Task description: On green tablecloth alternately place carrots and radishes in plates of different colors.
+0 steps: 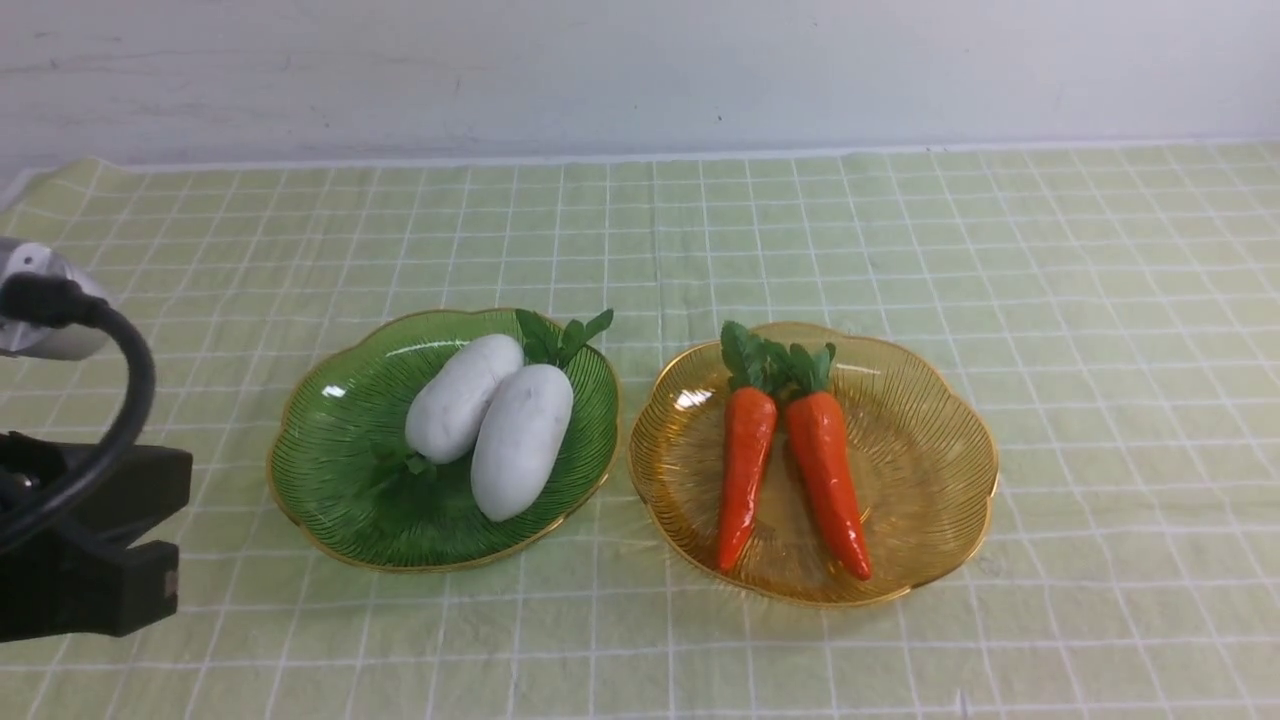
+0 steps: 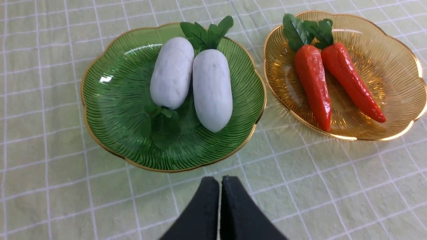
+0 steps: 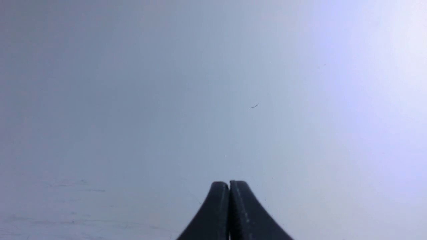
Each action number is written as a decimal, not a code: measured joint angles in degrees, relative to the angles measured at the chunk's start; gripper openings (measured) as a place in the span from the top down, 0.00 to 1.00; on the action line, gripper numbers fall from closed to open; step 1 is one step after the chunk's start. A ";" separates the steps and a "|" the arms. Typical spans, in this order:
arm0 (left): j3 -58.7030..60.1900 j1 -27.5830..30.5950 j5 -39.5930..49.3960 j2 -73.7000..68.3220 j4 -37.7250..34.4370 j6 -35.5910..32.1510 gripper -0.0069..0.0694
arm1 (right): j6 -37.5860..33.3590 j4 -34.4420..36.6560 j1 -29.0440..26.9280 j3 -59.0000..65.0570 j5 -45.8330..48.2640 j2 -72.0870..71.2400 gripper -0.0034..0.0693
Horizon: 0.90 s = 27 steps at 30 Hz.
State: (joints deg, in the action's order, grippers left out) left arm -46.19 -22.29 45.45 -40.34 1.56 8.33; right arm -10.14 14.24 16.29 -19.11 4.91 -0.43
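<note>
The green tablecloth (image 1: 900,230) covers the table. Two white radishes (image 1: 462,396) (image 1: 522,440) lie side by side in the green plate (image 1: 330,450). Two orange carrots (image 1: 745,470) (image 1: 828,470) lie in the amber plate (image 1: 920,450) to its right. In the left wrist view the radishes (image 2: 212,88), carrots (image 2: 313,85) and both plates (image 2: 110,110) (image 2: 390,80) show. My left gripper (image 2: 220,180) is shut and empty, above the cloth on the near side of the green plate. My right gripper (image 3: 229,184) is shut and empty, facing a blank pale surface.
My left arm (image 1: 90,540) with its black cable sits at the far left edge of the front view. A pale wall (image 1: 640,70) runs behind the table's back edge. The right arm does not show in the front view.
</note>
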 joint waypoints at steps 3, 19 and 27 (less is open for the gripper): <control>2.60 -0.06 -4.46 3.36 -0.43 -0.53 0.92 | -0.27 0.00 0.00 0.50 -1.47 -0.38 0.97; 18.30 -0.11 -14.13 22.94 -0.84 -0.40 0.92 | -0.33 0.00 0.00 0.79 0.32 -0.43 0.97; 18.30 -0.11 -13.78 22.94 -0.84 -0.40 0.92 | -1.20 0.00 0.00 0.79 0.32 -0.43 0.97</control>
State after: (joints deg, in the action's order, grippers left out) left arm -27.89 -22.40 31.68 -17.41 0.72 7.92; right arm -11.34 14.24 16.29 -18.32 5.23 -0.86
